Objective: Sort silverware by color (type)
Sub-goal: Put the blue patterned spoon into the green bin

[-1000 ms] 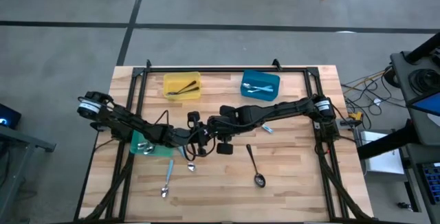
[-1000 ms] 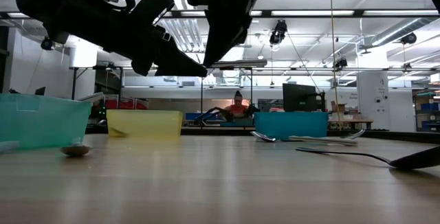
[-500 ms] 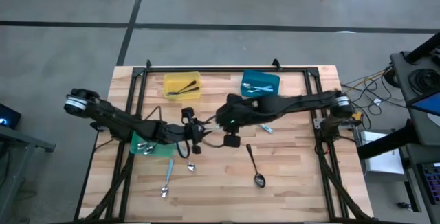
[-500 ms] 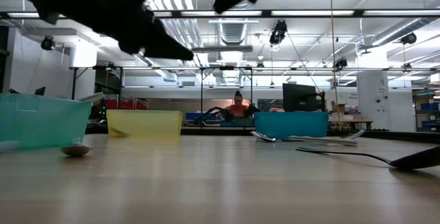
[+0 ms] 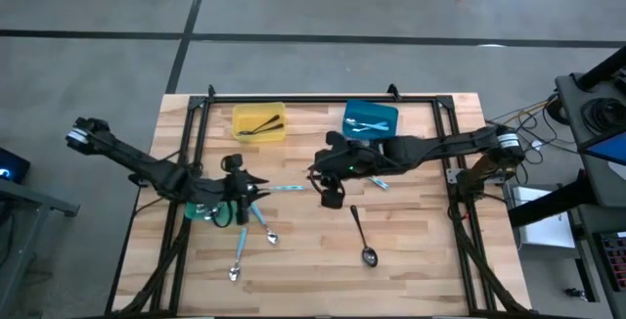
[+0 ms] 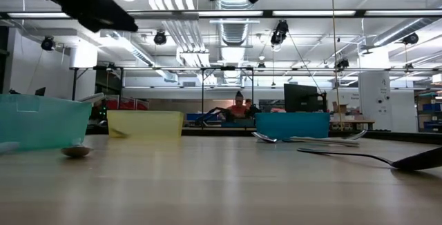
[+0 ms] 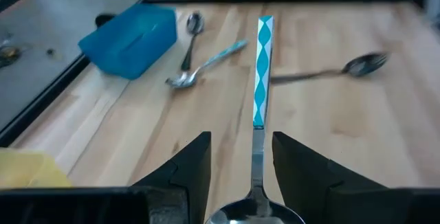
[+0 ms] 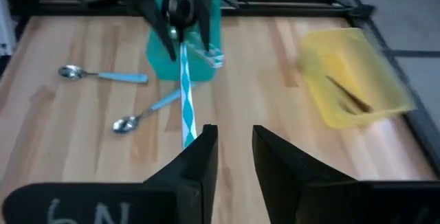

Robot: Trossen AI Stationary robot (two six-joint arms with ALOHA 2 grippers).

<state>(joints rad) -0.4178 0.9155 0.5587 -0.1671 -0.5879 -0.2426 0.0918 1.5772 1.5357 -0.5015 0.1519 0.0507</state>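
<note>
Wooden tabletop from above: you see the yellow bin (image 5: 258, 122), blue bin (image 5: 370, 120) and green bin (image 5: 202, 207) already hold silverware, while three blue-handled spoons (image 5: 238, 257) and a dark spoon (image 5: 362, 237) lie loose lower centre. Left wrist view: your left gripper (image 7: 240, 161) pinches a patterned blue-handled spoon (image 7: 260, 86) by its bowl; right wrist view: your right gripper (image 8: 229, 157) stands slightly parted, holding nothing.

- From overhead we look straight down on the whole table (image 5: 411, 250).
- At tabletop height we face level into the room.
- Our wrist cameras face each other, sharing the blue-handled spoon (image 7: 262, 66).
</note>
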